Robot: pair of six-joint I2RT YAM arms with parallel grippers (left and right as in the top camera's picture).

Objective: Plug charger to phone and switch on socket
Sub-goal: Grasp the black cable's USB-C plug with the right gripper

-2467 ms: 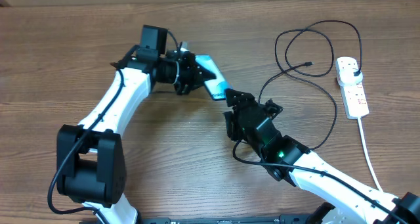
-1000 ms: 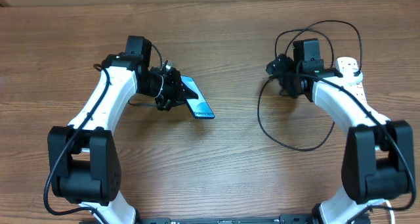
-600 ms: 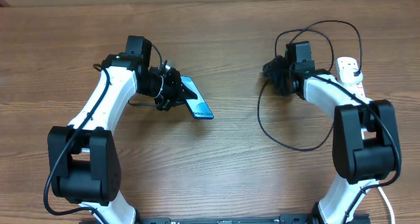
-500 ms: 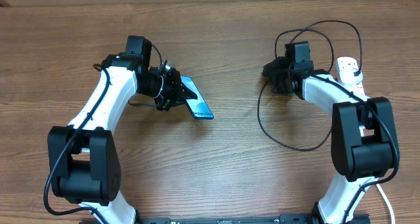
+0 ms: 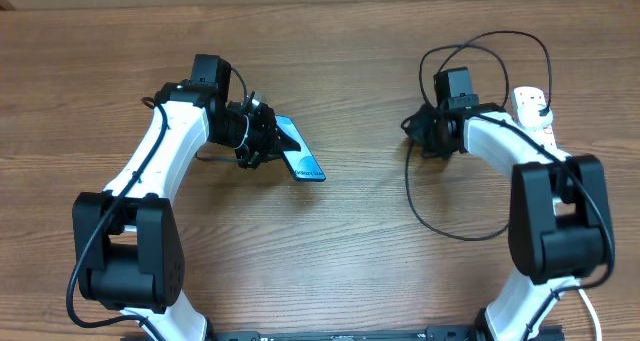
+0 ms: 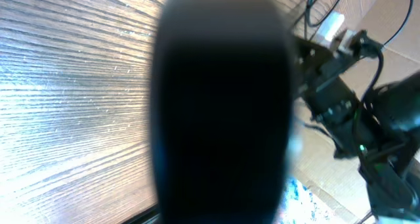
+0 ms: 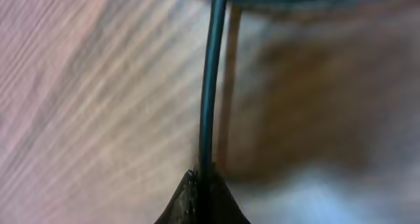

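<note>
While the left end effector (image 5: 262, 141) pinches the phone (image 5: 305, 157) by its upper-left end at centre-left of the overhead frame, that slim slab looks rigid, slick and breakable, and is best clamped across its long edges. Right of centre, the right end effector (image 5: 418, 129) pinches the charger (image 7: 209, 86), a light, limp cable likely to sag, so hold it just behind the connector tip, which I cannot find. The socket (image 5: 528, 101) lies on the tabletop (image 5: 330, 261) at upper right.
</note>
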